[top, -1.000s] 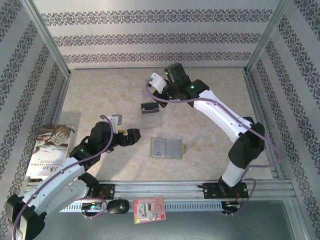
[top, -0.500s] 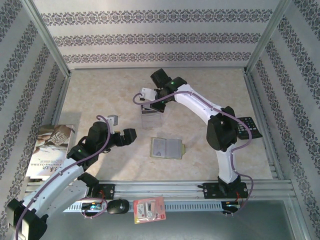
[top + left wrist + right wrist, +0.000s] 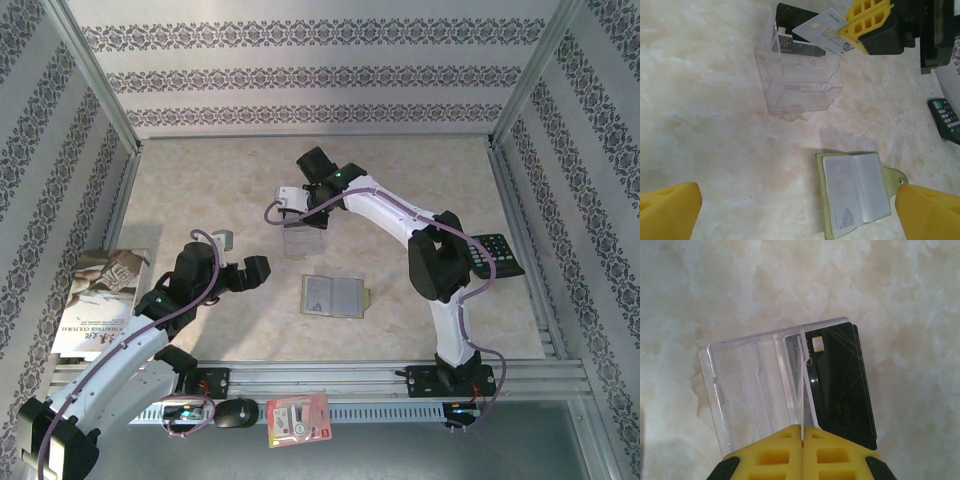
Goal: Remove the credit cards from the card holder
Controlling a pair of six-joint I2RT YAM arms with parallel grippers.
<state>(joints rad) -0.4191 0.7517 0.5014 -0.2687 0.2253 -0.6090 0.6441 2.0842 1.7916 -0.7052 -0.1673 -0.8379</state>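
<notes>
The olive-green card holder (image 3: 855, 192) lies open on the table, pale inner pockets up, also in the top view (image 3: 335, 296). My right gripper (image 3: 802, 440) is shut on the pale grey credit card (image 3: 822, 31), seen edge-on (image 3: 802, 390), and holds it over the rim of a clear plastic box (image 3: 800, 75). The blackish credit card (image 3: 840, 385) stands in that box at its far side. My left gripper (image 3: 800, 215) hangs open and empty left of the holder, its yellow fingers (image 3: 670, 210) wide apart.
A black calculator (image 3: 495, 255) lies at the right by the right arm's elbow. A book (image 3: 100, 300) sits at the left edge. A red-and-white packet (image 3: 298, 420) and a black mouse (image 3: 237, 412) rest on the front rail.
My right gripper has moved down and nearer with the pale card, from behind the clear box to just over it. The left arm has shifted only slightly.
</notes>
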